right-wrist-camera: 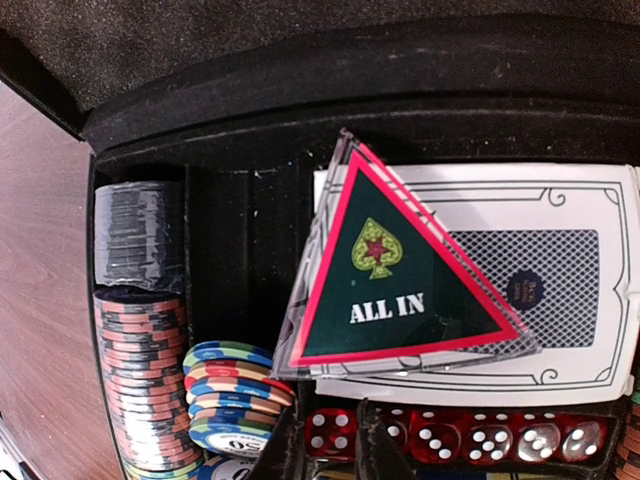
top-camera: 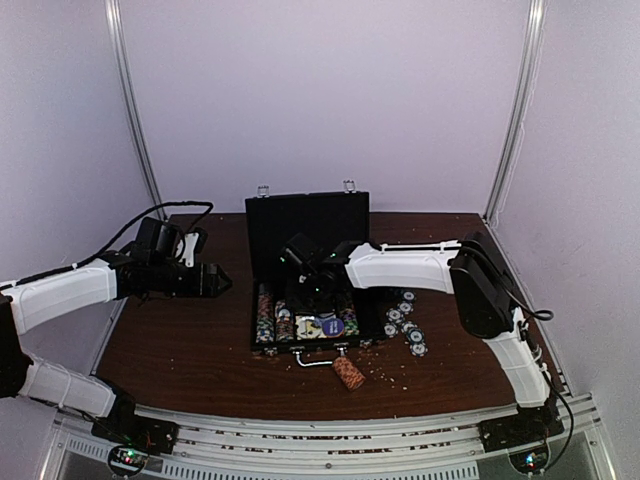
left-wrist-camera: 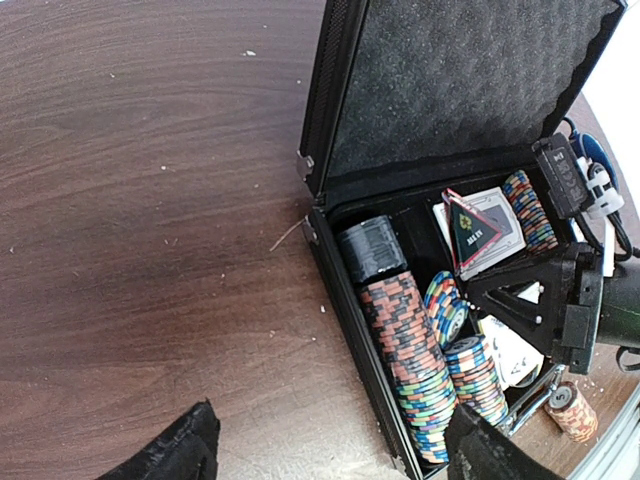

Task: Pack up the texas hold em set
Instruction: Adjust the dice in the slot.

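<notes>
the left arm is reaching in from the left side, and the left gripper is hanging over the brown table near the left wall of the briefcase, its fingers standing wide apart and holding nothing. the briefcase is lying open in the middle of the table, its lid standing up at the far side and showing grey foam. inside, along the left wall, a stack of black chips is sitting at the far end with a long row of striped chips running toward the front, and a shorter blue and green stack is leaning beside it. further right a clear triangular all in marker is resting tilted across a card deck, and a row of red dice is sitting in front of the deck. the right gripper is reaching down into the case, its fingers standing only narrowly apart on either side of the leftmost die; i cannot tell whether they are pressing on it. in front of the case's silver handle a chip roll is lying on its side, and loose chips are scattering across the table just right of the case, under the white right arm.
</notes>
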You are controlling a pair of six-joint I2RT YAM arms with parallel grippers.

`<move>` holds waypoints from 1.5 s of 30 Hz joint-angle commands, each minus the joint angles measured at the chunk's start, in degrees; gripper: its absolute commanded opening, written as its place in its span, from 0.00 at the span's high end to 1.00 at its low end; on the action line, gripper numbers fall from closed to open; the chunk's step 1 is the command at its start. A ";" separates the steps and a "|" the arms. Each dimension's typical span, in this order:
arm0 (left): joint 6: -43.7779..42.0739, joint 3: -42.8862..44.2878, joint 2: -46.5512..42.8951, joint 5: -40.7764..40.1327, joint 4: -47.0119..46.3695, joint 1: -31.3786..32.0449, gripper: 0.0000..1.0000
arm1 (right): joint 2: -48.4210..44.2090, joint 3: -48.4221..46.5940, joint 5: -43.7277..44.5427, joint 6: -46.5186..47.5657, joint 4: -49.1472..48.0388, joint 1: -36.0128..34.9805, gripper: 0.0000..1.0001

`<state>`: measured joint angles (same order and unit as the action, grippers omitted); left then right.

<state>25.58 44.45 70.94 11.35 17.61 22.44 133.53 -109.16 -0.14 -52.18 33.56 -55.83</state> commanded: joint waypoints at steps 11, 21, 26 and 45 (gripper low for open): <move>-0.36 0.11 0.24 0.22 -2.18 -0.46 0.19 | 3.07 -3.14 0.92 1.63 2.90 -0.25 0.93; -0.27 0.03 0.30 0.27 -2.26 -0.51 0.19 | 5.32 -7.01 4.41 1.46 10.39 -1.14 1.00; -0.27 -0.02 0.56 0.36 -2.23 -0.57 0.19 | 6.72 -10.63 6.17 1.62 14.46 -1.51 1.00; -0.18 -0.15 0.77 0.69 -2.25 -0.58 0.19 | 11.83 -17.99 14.28 4.86 26.54 -2.18 1.00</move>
<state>25.58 44.45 71.35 11.40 17.61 22.44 142.15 -126.93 10.02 -49.04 51.29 -58.15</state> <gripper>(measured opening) 0.806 0.109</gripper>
